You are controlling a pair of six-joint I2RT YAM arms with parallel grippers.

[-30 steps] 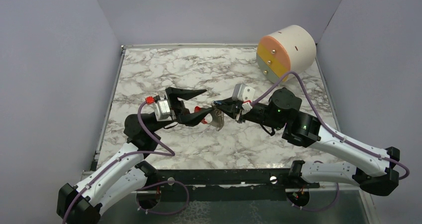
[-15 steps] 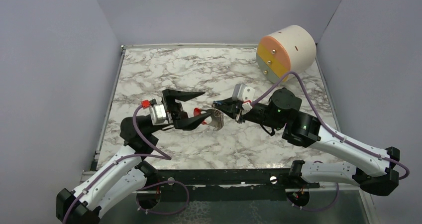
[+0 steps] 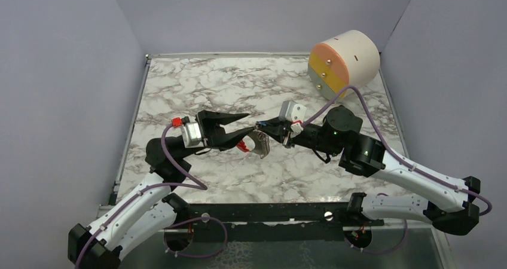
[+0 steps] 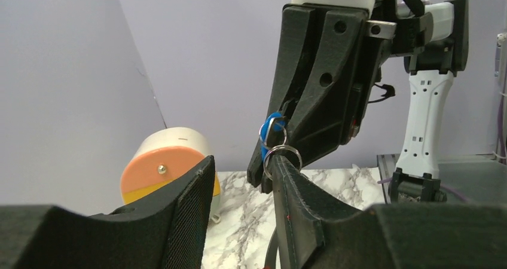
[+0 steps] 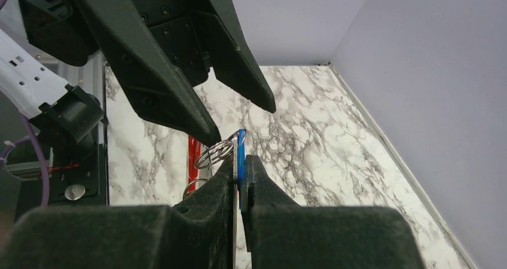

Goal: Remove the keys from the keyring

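My right gripper (image 3: 258, 125) (image 5: 239, 161) is shut on the small blue-and-silvery key (image 5: 240, 154) and holds it above the marble table. Below the key hangs the keyring (image 3: 260, 141). In the right wrist view it shows as steel loops (image 5: 215, 152) with a red part (image 5: 192, 152) behind them. My left gripper (image 3: 249, 125) (image 4: 242, 164) faces the right one with its jaws apart and nothing between them. One steel loop (image 4: 282, 147) rests over the tip of its right-hand finger (image 4: 299, 203), just under the blue key (image 4: 272, 125).
A big cream cylinder (image 3: 345, 63) with an orange and yellow face lies on its side at the back right corner, also in the left wrist view (image 4: 167, 167). Grey walls enclose the marble table (image 3: 197, 83) on three sides.
My left gripper has stayed by the hanging ring, and its jaws have narrowed. The right gripper has stayed still, shut on the key.
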